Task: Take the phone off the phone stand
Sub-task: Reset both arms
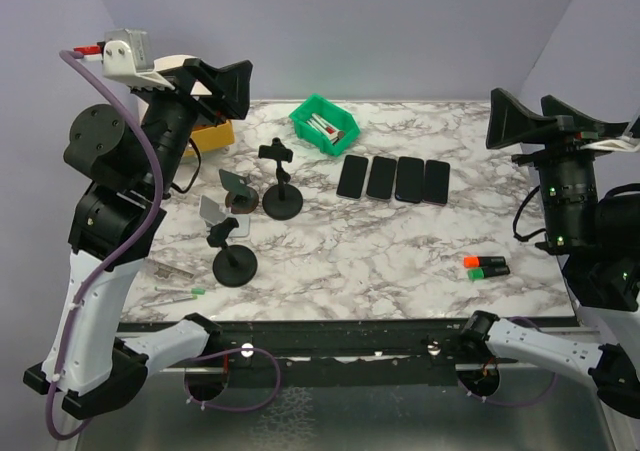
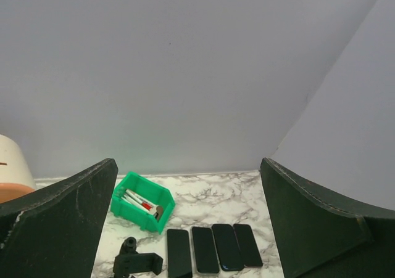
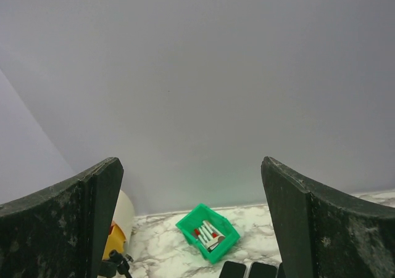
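Three black phone stands stand left of centre. The near stand (image 1: 236, 264) holds no phone in its clamp. A grey plate (image 1: 236, 182) sits tilted on a low, empty stand (image 1: 243, 202) just behind it. The clamp of the taller stand (image 1: 281, 199) (image 2: 137, 262) is empty. My left gripper (image 1: 235, 89) (image 2: 188, 164) hangs high above the table's back left, open and empty. My right gripper (image 1: 530, 121) (image 3: 191, 161) is raised at the far right, open and empty too. No held phone shows in the wrist views.
Several dark phones (image 1: 394, 179) (image 2: 215, 248) lie flat in a row right of centre. A green bin (image 1: 324, 124) (image 2: 142, 201) (image 3: 208, 232) with markers sits at the back. A yellow box (image 1: 212, 136) is back left. Orange and green markers (image 1: 487, 266) lie front right.
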Available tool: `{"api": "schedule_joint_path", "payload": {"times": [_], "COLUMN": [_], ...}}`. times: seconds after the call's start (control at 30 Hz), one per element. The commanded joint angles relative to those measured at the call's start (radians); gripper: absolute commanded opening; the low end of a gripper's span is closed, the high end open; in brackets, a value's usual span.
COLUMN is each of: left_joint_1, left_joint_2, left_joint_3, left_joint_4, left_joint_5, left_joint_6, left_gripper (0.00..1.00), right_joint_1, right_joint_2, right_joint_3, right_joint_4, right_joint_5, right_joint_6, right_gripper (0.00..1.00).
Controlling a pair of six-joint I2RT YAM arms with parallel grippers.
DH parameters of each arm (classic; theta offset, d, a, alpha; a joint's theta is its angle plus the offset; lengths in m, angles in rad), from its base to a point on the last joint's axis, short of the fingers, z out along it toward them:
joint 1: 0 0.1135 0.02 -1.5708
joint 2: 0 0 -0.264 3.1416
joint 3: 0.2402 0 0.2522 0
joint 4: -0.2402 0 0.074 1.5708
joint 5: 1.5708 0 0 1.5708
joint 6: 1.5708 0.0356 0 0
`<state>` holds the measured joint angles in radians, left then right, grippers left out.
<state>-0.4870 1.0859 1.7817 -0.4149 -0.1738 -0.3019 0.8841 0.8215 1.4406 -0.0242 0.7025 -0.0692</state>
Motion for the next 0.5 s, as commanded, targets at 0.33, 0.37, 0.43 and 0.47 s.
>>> {"api": "schedule_joint_path", "payload": {"times": [0.33,0.37,0.43,0.47], "left_joint_1": [-0.023,-0.025,-0.025,-0.025], "left_joint_2": [-0.035,-0.037,-0.043,-0.043], "left_joint_3": [-0.033,-0.037,-0.045,-0.048], "left_joint_4": [0.037,0.039,0.042,0.042], "left_joint_5": [-0.059,-0.062,-0.062,-0.061], "left_joint_6": [0.009,0.01,0.01,0.01], "left_gripper": [0.99,0.99,0.99,0.99], "right_joint_1": [0.005,0.006,0.005,0.006], "right_joint_2": [0.037,0.033,0.021,0.016], "right_joint_3": [-0.012,-0.021,-0.043,-0.054], "right_joint_4": [0.058,0.065,0.082,0.09], "right_joint_5": [-0.104,-0.113,-0.116,-0.117], "right_joint_6": [0.051,0.05,0.045,0.043], "right_gripper": [1.0,1.0,1.0,1.0]}}
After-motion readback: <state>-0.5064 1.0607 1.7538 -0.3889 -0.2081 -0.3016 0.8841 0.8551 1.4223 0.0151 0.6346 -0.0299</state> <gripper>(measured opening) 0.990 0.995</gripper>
